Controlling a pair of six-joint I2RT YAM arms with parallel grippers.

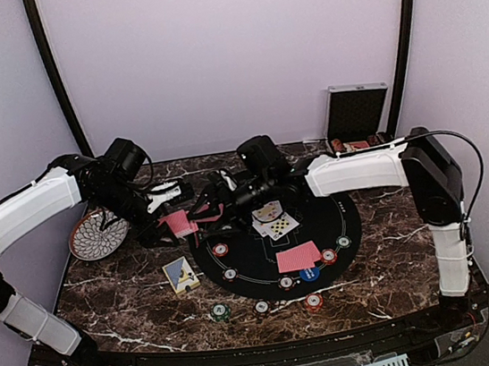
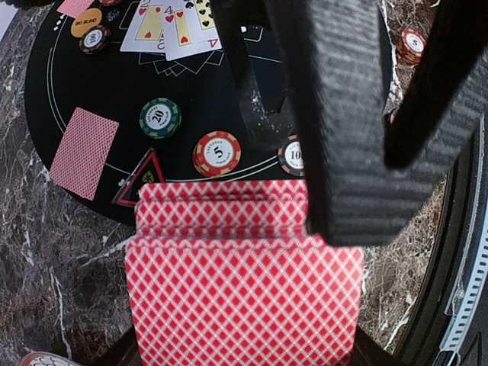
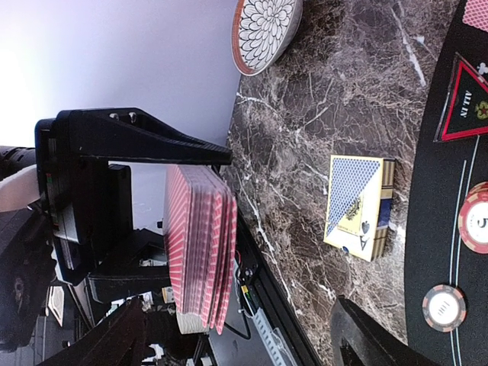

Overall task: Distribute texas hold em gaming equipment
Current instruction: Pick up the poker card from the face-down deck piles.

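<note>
Gripping one red-backed deck (image 2: 244,305), left fingers (image 3: 175,149) face right fingers (image 3: 374,343) (spread open) above a table (image 1: 133,297) bearing many chips (image 1: 220,249) and several face-down cards (image 2: 82,152).

Patterned plate (image 1: 98,236), silver case (image 1: 357,114), round black mat (image 1: 252,251)

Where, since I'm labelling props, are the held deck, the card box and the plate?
Held deck (image 2: 244,297): left wrist view, topmost red back.
Card box (image 3: 354,194): right wrist view, blue top face.
Plate (image 3: 263,30): right wrist view, patterned inner face.
</note>
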